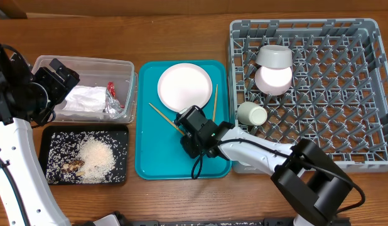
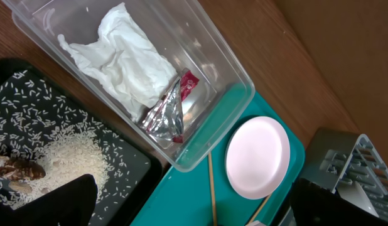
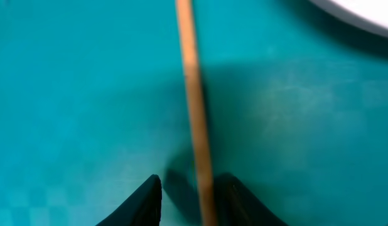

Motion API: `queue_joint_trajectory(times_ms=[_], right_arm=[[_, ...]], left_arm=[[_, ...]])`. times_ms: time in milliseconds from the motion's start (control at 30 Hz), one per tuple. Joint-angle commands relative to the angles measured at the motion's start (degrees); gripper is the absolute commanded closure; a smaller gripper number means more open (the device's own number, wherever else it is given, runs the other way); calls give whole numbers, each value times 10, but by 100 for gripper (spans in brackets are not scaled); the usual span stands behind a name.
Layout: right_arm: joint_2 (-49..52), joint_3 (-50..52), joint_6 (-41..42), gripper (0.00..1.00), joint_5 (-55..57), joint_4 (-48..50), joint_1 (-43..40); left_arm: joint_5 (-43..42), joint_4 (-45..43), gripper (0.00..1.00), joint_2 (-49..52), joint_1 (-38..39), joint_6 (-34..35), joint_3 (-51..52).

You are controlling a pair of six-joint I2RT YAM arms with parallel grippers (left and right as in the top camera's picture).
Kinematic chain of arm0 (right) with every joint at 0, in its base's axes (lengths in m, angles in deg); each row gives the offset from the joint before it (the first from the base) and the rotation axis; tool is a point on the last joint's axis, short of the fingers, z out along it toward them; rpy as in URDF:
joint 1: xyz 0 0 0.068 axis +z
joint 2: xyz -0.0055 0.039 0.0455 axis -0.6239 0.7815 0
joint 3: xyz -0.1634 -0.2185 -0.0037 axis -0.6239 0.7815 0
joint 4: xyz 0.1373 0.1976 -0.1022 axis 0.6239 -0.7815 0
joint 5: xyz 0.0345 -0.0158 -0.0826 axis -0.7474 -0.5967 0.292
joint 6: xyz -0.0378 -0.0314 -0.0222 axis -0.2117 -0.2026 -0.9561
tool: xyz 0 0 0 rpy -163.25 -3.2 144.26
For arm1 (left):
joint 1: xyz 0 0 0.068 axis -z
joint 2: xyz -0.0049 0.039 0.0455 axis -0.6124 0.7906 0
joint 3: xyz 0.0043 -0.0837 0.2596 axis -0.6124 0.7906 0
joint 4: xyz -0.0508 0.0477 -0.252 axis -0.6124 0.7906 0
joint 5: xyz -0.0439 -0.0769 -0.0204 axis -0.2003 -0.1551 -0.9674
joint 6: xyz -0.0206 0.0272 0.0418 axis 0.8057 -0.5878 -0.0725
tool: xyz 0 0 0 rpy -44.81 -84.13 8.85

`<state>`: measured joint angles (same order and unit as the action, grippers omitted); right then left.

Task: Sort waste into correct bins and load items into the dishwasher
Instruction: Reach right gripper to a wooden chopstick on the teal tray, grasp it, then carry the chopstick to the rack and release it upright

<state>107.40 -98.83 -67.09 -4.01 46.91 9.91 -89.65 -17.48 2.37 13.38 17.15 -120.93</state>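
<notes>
Wood-grain table [image 1: 181, 37] fills the overhead view edge to edge. On it, left to right: the clear tub [image 1: 128, 69] behind the black tray [image 1: 122, 135], the teal serving tray [image 1: 150, 150], and the grey dish rack [image 1: 370, 25].

My right gripper [image 3: 191, 198] is down on the teal tray, its fingers straddling one chopstick [image 3: 191, 94]. The stick sits close against one finger with a dark gap at the other, so I can't tell if that's a grip. The second chopstick [image 1: 215, 100] lies just beside the white plate [image 1: 184, 86], which sits at the tray's far end, just past my wrist. My right forearm crosses the rack's near-left corner.

My left gripper [image 1: 61, 72] hovers over the tub's left end, spread wide and holding nothing. In the tub lie the crumpled napkin [image 2: 128, 59] and the foil wrapper [image 2: 169, 110], touching. Rice [image 1: 97, 157] and brown scraps [image 1: 73, 166] sit in the black tray.

In the rack, the grey bowl [image 1: 274, 55] leans on the pinkish-white bowl [image 1: 274, 78], with the cup [image 1: 252, 113] on its side nearby.
</notes>
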Motion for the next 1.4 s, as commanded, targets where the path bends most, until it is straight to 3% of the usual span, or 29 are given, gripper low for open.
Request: queue_joint_trajectory(times_ms=[0, 233, 533, 767, 900, 1033, 1367], right_arm=[[3, 8, 1, 69, -6, -2, 12], [2, 8, 1, 96, -1, -2, 19], [-25, -53, 1, 96, -36, -59, 19], [-124, -86, 9, 96, -66, -61, 14], [-193, -86, 38, 96, -28, -96, -11], [-247, -86, 66, 96, 33, -153, -66], [-258, -86, 65, 96, 59, -279, -239]], left_arm=[[2, 0, 0, -3, 0, 6, -11], [2, 0, 0, -3, 0, 6, -11], [2, 0, 0, -3, 0, 6, -11], [2, 0, 0, -3, 0, 6, -11], [2, 0, 0, -3, 0, 6, -11], [2, 0, 0, -3, 0, 6, -11], [2, 0, 0, -3, 0, 6, -11]])
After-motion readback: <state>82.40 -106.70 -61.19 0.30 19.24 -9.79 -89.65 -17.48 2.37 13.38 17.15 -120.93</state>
